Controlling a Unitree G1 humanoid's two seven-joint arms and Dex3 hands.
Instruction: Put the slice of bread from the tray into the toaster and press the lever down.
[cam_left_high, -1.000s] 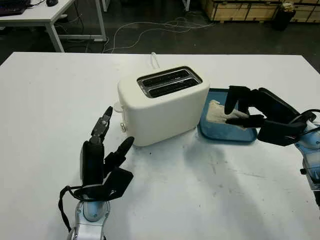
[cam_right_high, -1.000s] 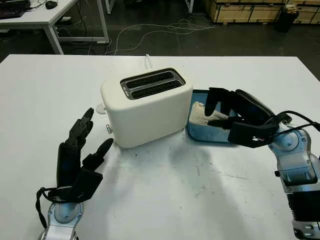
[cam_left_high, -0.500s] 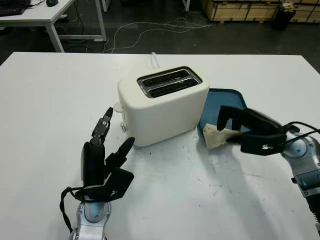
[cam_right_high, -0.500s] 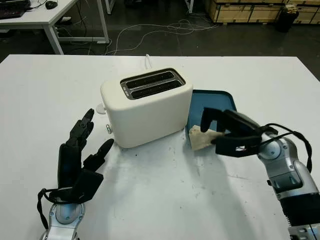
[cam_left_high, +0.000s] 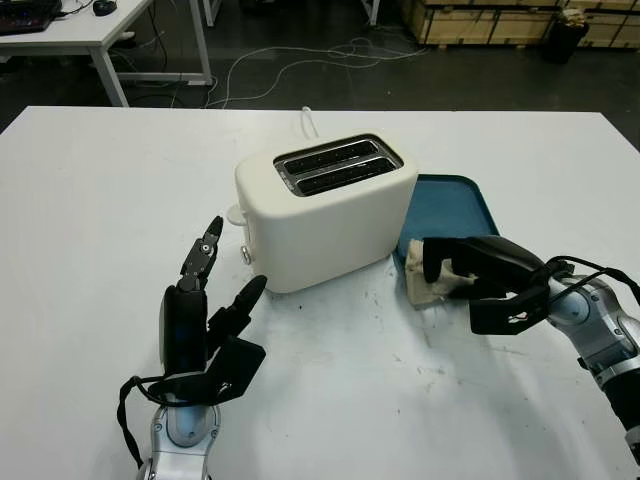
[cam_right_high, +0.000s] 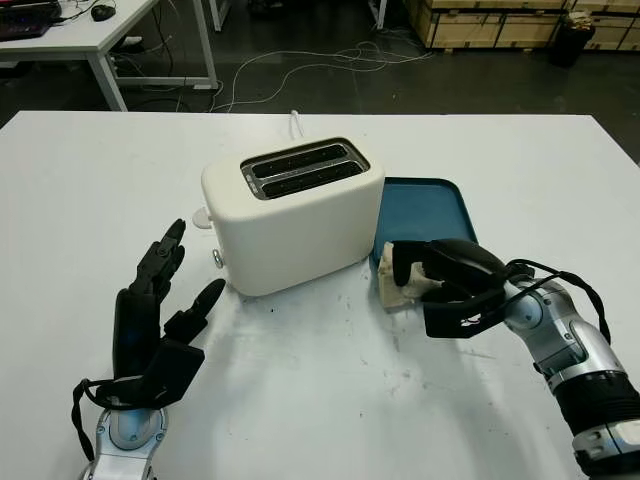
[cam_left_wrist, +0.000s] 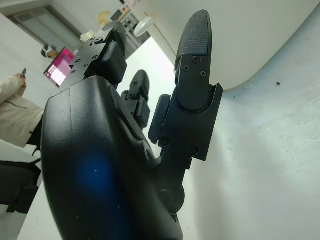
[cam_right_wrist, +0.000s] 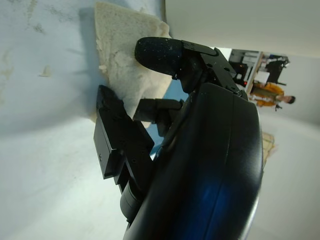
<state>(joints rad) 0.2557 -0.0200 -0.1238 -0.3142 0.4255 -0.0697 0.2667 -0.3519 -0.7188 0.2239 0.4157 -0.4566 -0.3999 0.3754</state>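
A cream two-slot toaster (cam_left_high: 325, 205) stands mid-table, its slots (cam_left_high: 335, 165) facing up and a white knob (cam_left_high: 235, 213) on its left end. To its right lies the blue tray (cam_left_high: 455, 195). My right hand (cam_left_high: 440, 272) is shut on the pale slice of bread (cam_left_high: 420, 288), which sits low at the tray's near left corner, close to the toaster's right end. In the right wrist view the bread (cam_right_wrist: 125, 60) is pinched between thumb and fingers. My left hand (cam_left_high: 228, 275) is open, upright over the table at the toaster's near left.
A white cable (cam_left_high: 310, 120) leaves the back of the toaster. The white table (cam_left_high: 330, 400) stretches bare in front of both hands. Beyond its far edge are a dark floor with cables (cam_left_high: 330, 50), a desk (cam_left_high: 90, 30) and wooden crates (cam_left_high: 480, 20).
My right hand has drawn the bread out of the tray's middle, toward me and leftward, lowering it to the tray's near left corner. The left hand stays put.
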